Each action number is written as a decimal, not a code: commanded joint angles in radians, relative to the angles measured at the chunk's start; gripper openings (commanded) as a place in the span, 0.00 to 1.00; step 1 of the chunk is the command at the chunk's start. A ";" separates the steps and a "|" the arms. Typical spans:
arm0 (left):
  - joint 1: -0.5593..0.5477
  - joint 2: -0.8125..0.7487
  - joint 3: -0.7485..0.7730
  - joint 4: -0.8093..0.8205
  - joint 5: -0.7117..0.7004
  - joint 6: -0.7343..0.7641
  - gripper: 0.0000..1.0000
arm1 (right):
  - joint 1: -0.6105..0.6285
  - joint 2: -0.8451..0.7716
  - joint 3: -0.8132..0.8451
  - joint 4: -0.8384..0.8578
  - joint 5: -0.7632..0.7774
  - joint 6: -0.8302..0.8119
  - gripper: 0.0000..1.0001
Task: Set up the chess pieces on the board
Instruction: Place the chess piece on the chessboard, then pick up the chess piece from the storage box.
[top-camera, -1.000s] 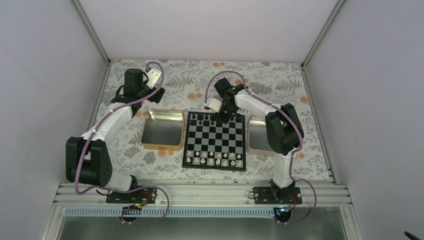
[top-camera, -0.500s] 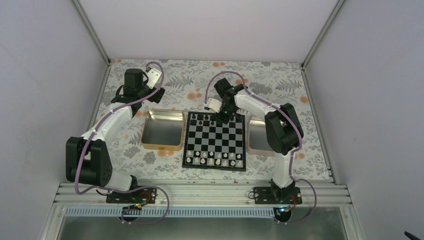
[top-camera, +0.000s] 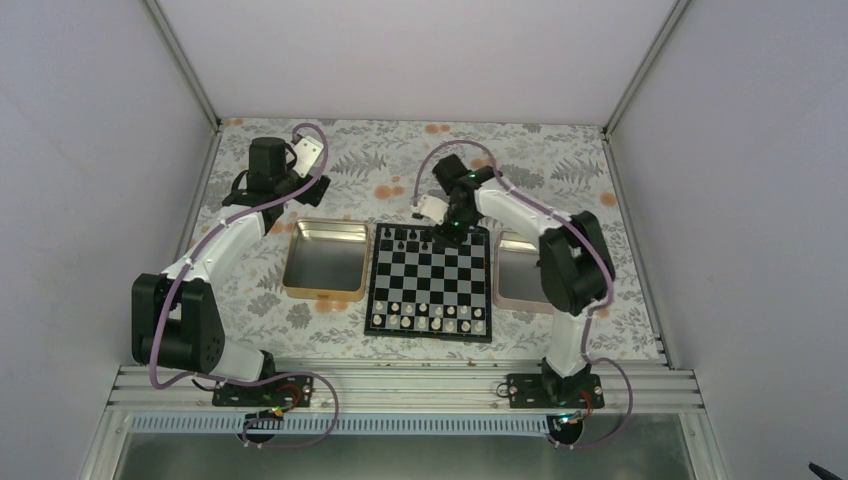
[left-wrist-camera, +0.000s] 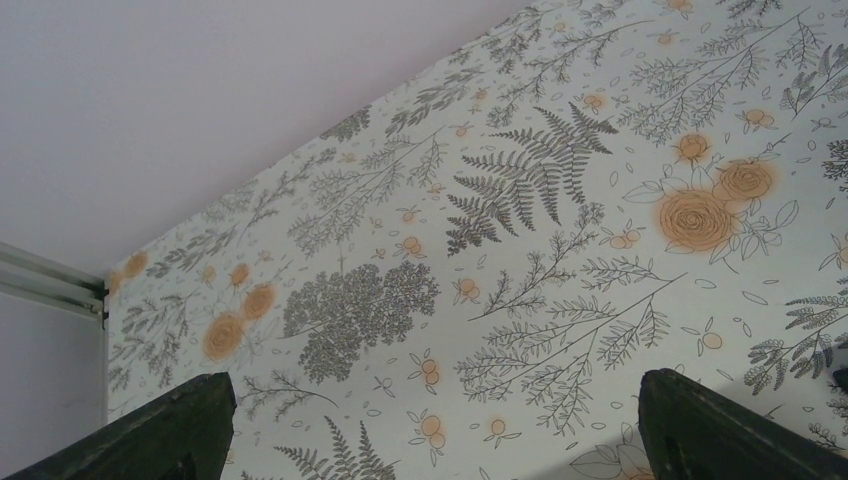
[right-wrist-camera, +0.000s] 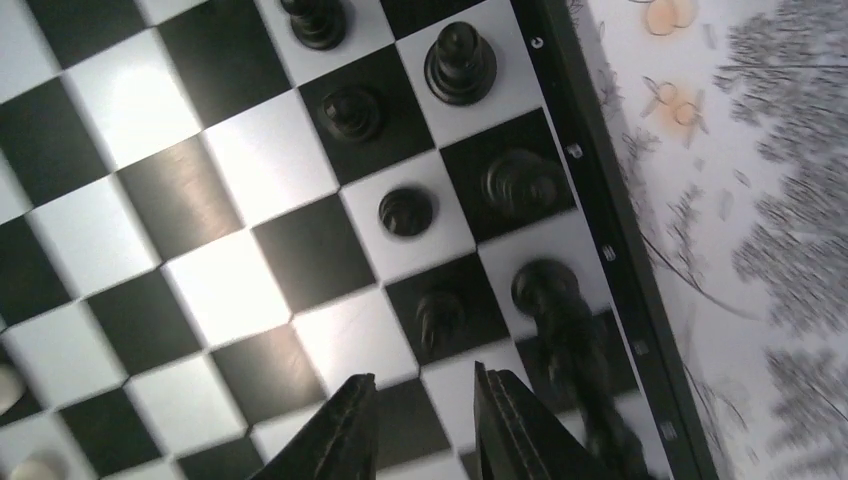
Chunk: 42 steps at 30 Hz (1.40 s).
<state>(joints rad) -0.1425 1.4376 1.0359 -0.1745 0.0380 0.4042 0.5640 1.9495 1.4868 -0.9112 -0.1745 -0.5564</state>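
The board lies mid-table, seen close up in the right wrist view. Several black chess pieces stand along its far edge. In the right wrist view they stand on squares by the border, among them a pawn and a tall blurred piece. My right gripper hovers low over that far edge. Its jaws are a little apart with only board squares between them. My left gripper is far left over the cloth, wide open and empty.
A gold tray lies left of the board. A pale metal tray lies right of it, partly under my right arm. Small white pieces fill the board's near rows. The floral cloth covers the table.
My right arm has shifted slightly to the right, the gripper staying over the board's far edge. The left arm has not moved.
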 joint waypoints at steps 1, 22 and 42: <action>-0.003 -0.024 0.005 0.005 -0.007 0.007 1.00 | -0.123 -0.261 -0.039 -0.107 0.019 -0.002 0.30; -0.003 -0.023 0.004 -0.003 0.023 0.001 1.00 | -0.697 -0.506 -0.527 0.047 0.000 -0.112 0.37; -0.006 -0.012 0.006 -0.002 0.013 0.002 1.00 | -0.692 -0.318 -0.471 0.159 -0.030 -0.128 0.32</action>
<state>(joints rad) -0.1425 1.4353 1.0351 -0.1753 0.0425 0.4057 -0.1322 1.6131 0.9791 -0.7788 -0.1791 -0.6655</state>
